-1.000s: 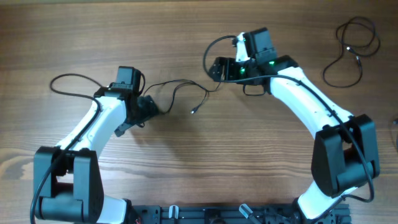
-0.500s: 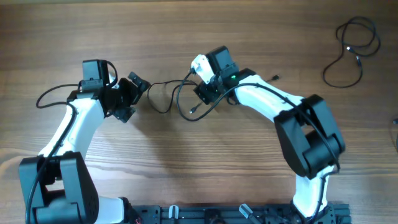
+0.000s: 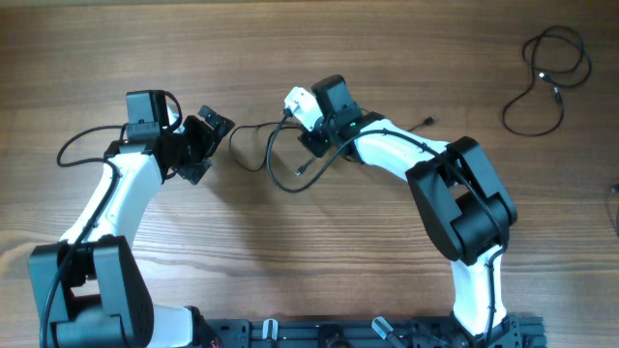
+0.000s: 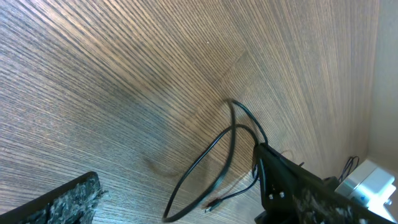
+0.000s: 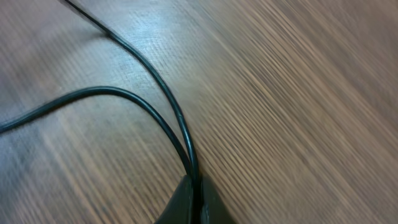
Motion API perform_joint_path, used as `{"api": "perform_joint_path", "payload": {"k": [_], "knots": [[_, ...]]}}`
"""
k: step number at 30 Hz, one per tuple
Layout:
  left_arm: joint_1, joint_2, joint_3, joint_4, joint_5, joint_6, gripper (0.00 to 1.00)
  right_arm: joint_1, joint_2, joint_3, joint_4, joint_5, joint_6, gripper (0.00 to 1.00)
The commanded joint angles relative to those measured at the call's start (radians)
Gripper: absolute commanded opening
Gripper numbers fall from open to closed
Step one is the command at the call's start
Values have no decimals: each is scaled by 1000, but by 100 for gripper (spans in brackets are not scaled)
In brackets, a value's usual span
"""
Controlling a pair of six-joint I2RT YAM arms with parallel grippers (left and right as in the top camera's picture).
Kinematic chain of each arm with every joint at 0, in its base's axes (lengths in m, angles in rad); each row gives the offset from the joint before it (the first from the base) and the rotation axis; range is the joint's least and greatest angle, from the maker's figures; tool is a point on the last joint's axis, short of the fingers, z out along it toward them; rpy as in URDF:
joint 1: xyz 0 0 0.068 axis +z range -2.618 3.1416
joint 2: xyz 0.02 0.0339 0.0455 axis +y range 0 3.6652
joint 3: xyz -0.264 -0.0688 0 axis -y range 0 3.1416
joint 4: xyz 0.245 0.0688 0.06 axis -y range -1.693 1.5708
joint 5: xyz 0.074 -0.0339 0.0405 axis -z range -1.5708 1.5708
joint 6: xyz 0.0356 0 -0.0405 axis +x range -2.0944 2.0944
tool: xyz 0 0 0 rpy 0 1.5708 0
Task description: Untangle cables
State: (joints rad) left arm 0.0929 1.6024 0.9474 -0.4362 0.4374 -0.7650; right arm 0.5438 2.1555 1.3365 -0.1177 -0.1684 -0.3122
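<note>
Left arm (image 3: 121, 198) rose from its base at the near left edge, white forearm angled up and inward, wrist turned toward table centre. Left gripper (image 3: 209, 148) spread wide: one finger (image 4: 65, 200) sat low left in the wrist view, the other far right, jaws well apart with nothing gripped.

Right arm (image 3: 397, 155) stood up from the near right base, folded sharply at the elbow, forearm stretched far left across the middle. Right gripper (image 3: 311, 145) pointed down and left; its fingers (image 5: 186, 200) were pressed together, tips pinching two strands of cable (image 5: 155, 118).
</note>
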Motion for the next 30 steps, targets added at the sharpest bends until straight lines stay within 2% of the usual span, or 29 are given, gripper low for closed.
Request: {"api": "perform_joint_path", "payload": {"k": [1, 3, 6, 10, 13, 17, 18, 19, 22, 27, 30], "knots": [[3, -18, 3, 2, 15, -2, 100, -43, -39, 35, -51, 106, 257, 4], [3, -18, 3, 2, 15, -2, 100, -89, -114, 69, -47, 105, 295, 4], [3, -18, 3, 2, 14, -2, 100, -242, -223, 154, -27, 45, 371, 4], [3, -18, 3, 2, 14, -2, 99, -379, -216, 170, 154, -203, 429, 4], [3, -18, 3, 2, 15, -2, 100, -453, -216, 170, 253, -144, 503, 4], [3, -18, 3, 2, 15, -2, 100, -498, -212, 129, 213, -143, 494, 4], [3, -18, 3, 2, 14, -2, 100, -497, -204, 117, 178, -109, 492, 4], [3, -18, 3, 2, 15, -2, 100, -499, -187, 109, 142, 6, 499, 4], [3, -18, 3, 2, 14, -2, 100, -520, -130, 109, 153, 196, 495, 4], [3, -18, 3, 2, 15, -2, 100, -609, -60, 109, 185, 190, 497, 4], [3, -18, 3, 2, 15, -2, 100, -630, -12, 109, 150, 118, 496, 4]]}}
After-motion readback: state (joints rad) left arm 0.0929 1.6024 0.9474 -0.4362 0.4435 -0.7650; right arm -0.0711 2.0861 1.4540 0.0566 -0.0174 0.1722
